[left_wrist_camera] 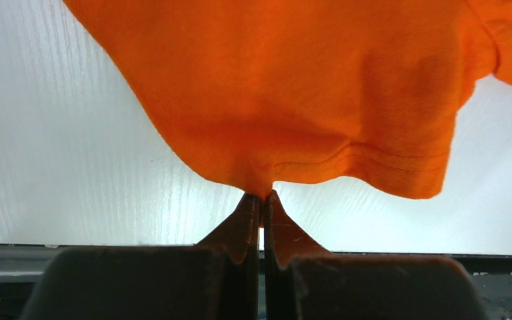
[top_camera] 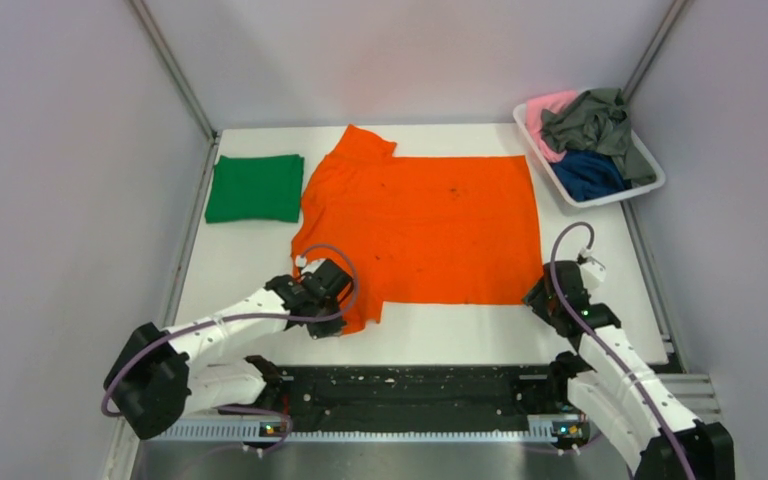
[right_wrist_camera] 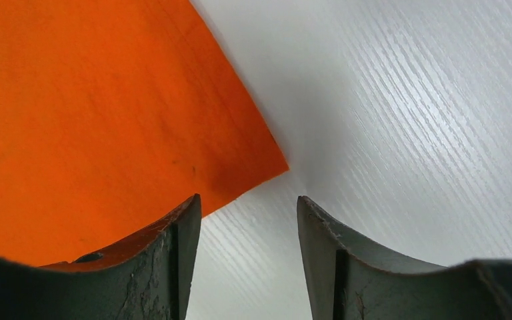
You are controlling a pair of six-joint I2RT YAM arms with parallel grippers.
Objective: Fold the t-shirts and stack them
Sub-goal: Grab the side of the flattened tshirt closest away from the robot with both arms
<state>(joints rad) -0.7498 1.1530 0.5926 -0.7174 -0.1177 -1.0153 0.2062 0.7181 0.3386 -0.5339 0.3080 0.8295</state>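
A bright orange t-shirt point(top_camera: 425, 225) lies spread flat on the white table. My left gripper point(top_camera: 332, 290) is shut on its near-left sleeve edge; the left wrist view shows the orange cloth point(left_wrist_camera: 287, 100) pinched between the closed tips point(left_wrist_camera: 262, 197) and lifted off the table. My right gripper point(top_camera: 540, 298) is open just above the shirt's near-right corner point(right_wrist_camera: 267, 167), with nothing between its fingers point(right_wrist_camera: 180, 227). A folded green t-shirt point(top_camera: 255, 187) lies at the back left. Grey-green point(top_camera: 590, 120), navy point(top_camera: 588, 173) and pink point(top_camera: 543, 112) shirts sit heaped in the basket.
A white plastic basket point(top_camera: 650, 170) stands at the back right corner. Grey walls enclose the table on the left, back and right. A black rail point(top_camera: 410, 395) with the arm bases runs along the near edge.
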